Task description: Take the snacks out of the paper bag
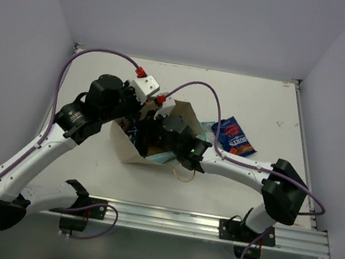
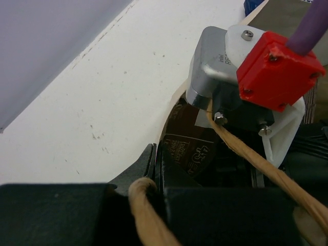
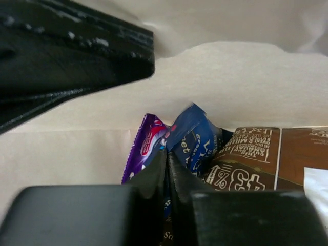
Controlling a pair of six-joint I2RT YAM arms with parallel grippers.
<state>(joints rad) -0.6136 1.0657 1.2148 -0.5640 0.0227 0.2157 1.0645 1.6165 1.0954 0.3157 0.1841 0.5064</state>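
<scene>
Snacks [image 3: 246, 159] bunched deep in the paper bag [image 1: 127, 148], mid-frame. Right arm stretches in from lower right, right gripper [image 3: 166, 164] pinched narrow between purple packet [image 3: 146, 143] and dark blue packet [image 3: 193, 137]. Left arm arches from lower left, left gripper [image 2: 156, 164] clamped on the handle [image 2: 241, 148].

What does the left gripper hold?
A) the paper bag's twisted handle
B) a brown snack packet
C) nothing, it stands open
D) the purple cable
A: in the left wrist view the left gripper is shut on the twisted handle of the paper bag.
</scene>
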